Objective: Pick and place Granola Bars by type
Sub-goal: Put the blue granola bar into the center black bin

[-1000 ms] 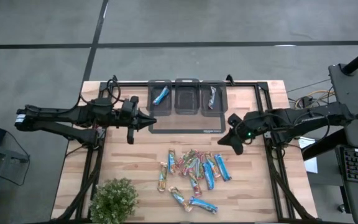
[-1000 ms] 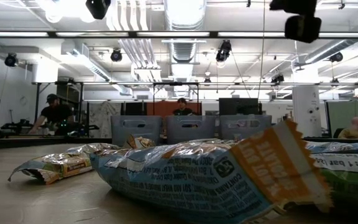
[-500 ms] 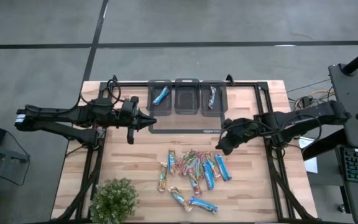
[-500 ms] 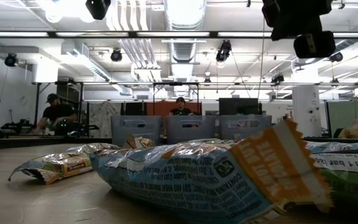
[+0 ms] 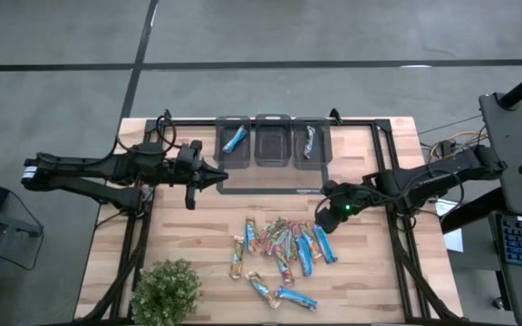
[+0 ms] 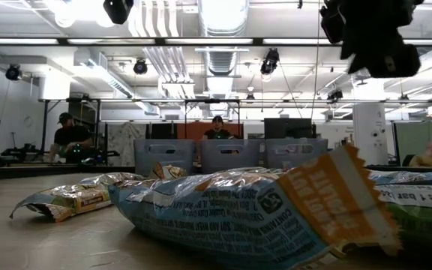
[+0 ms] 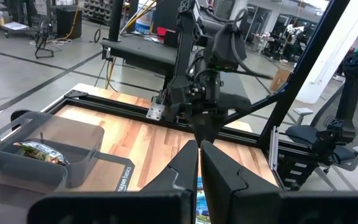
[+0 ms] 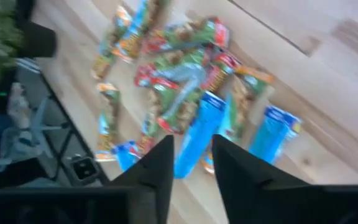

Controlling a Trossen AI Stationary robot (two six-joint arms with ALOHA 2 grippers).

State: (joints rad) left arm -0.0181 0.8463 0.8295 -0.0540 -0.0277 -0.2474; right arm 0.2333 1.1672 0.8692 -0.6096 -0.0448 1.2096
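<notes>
The left hand (image 5: 217,176) waits clenched and empty beside the three-compartment clear plastic tray (image 5: 272,166). On the wooden worktop (image 5: 379,272), the pile of shiny blue and multicoloured granola bars (image 5: 284,246) lies unsorted; two sit in the tray's outer compartments. The right hand (image 5: 324,215), fingers parted, hovers at the pile's edge, seemingly reaching. Next: descend onto one blue bar (image 8: 197,134). Wrapper print is unreadable.
</notes>
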